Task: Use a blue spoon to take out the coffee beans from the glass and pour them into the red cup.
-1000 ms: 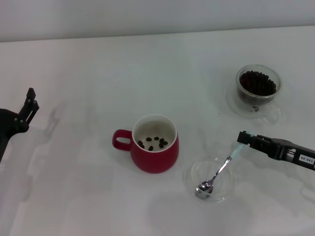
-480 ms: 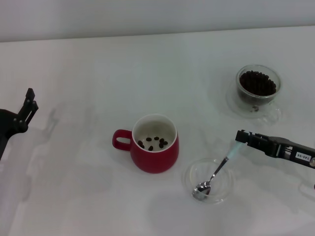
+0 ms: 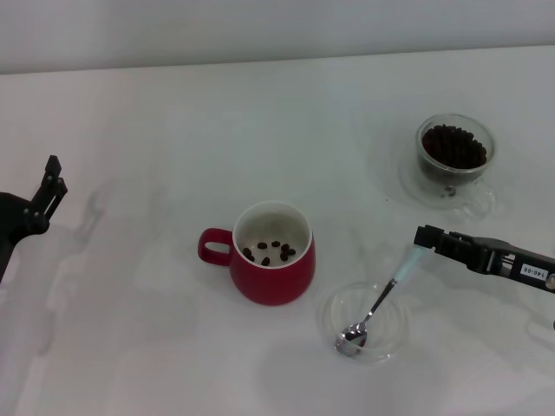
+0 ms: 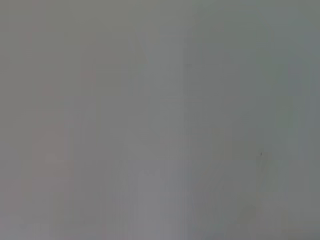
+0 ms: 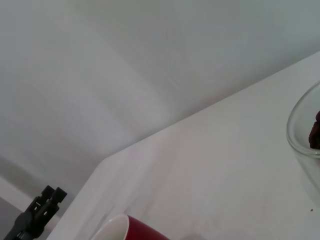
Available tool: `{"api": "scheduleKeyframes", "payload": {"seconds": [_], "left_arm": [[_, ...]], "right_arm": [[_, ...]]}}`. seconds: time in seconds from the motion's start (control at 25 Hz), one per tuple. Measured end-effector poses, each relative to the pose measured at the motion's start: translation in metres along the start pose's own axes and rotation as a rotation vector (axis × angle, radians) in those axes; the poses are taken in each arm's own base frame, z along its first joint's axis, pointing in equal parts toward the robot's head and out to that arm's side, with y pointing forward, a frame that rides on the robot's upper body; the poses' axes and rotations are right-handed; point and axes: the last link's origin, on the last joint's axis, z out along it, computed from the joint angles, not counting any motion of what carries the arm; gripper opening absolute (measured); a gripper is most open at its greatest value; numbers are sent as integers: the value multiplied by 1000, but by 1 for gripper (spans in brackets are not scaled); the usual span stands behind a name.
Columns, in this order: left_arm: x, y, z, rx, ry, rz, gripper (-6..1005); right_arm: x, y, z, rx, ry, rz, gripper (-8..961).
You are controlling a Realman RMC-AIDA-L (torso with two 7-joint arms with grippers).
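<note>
Blue spoon (image 3: 381, 295) slants down-left from right pincer (image 3: 422, 237).

Right gripper (image 3: 422, 237) clamped — left gripper (image 3: 54, 182) parked.

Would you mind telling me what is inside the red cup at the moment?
The red cup holds a few coffee beans scattered on its white bottom. The near part of the bottom is hidden behind the cup's own wall, so any beans lying there cannot be seen.
</note>
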Motion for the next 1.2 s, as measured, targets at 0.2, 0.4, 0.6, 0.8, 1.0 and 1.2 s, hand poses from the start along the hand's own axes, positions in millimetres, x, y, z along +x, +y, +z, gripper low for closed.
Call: {"api": "scheduleKeyframes", "payload": {"seconds": [0.2, 0.4, 0.6, 0.8, 1.0, 1.2], "left_arm": [[0, 1, 0, 0, 0, -1, 847], [0, 1, 0, -1, 0, -2, 847], [-1, 2, -2, 1, -2, -9, 846], [-2, 2, -4, 4, -5, -11, 846], [-2, 1, -6, 7, 0, -8, 846], [-1, -1, -9, 14, 12, 1, 846]], "right_arm": [[0, -1, 1, 7, 0, 8, 276], [0, -1, 2, 9, 1, 12, 276], [-1, -2, 1, 12, 1, 12, 276], [-3, -3, -3, 18, -5, 10, 276], [-17, -8, -16, 30, -58, -6, 276], [-43, -16, -34, 76, -151, -67, 275]]}}
